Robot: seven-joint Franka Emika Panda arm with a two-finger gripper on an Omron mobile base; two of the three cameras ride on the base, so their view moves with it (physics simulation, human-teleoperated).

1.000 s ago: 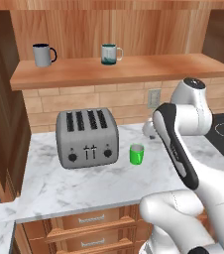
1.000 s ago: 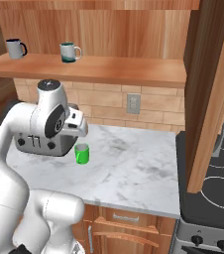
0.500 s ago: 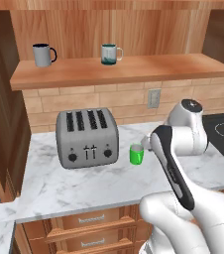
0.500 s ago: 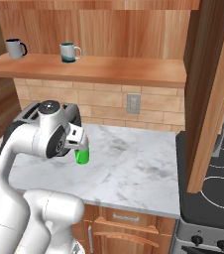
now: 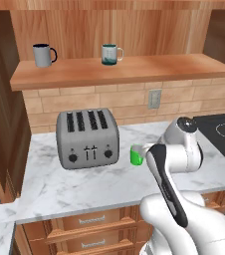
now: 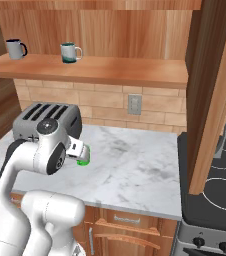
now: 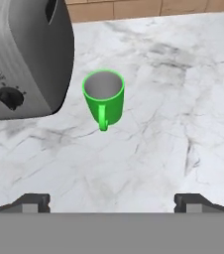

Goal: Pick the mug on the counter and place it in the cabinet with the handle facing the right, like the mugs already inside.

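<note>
Mug (image 7: pixel 103 98) sits upright on the marble tabletop (image 7: pixel 173 99), just beside the grey toaster (image 7: pixel 25 54), apart from it by a thin gap. Bright green outside, pale grey inside. In my hand view its handle (image 7: pixel 102 118) points toward the camera, straight down the frame. I see the same mug in the left base view (image 5: pixel 136 155), partly behind my arm, and in the right base view (image 6: pixel 84 155) as a green sliver past the wrist.

Gripper (image 7: pixel 112 202) hangs above the tabletop, short of the mug, nothing between the fingers. Jaws stand wide apart; the two dark fingertips (image 7: pixel 32 202) sit at the far corners of the hand view. No contact with the mug that I can see.

Cabinet (image 5: pixel 134 69) runs along the wall above the brick backsplash, an open wooden shelf. Two mugs stand on it: grey mug (image 5: pixel 43 55) with a dark handle toward the left end, white-and-teal mug (image 5: pixel 110 54) further right. Both handles point right in the left base view. They are well apart from each other.

Wall outlet (image 5: pixel 155 98) is on the brick under the shelf. Stovetop (image 6: pixel 220 175) lies to the right of the tabletop. Wooden drawers (image 5: pixel 84 231) sit below the slab.
</note>
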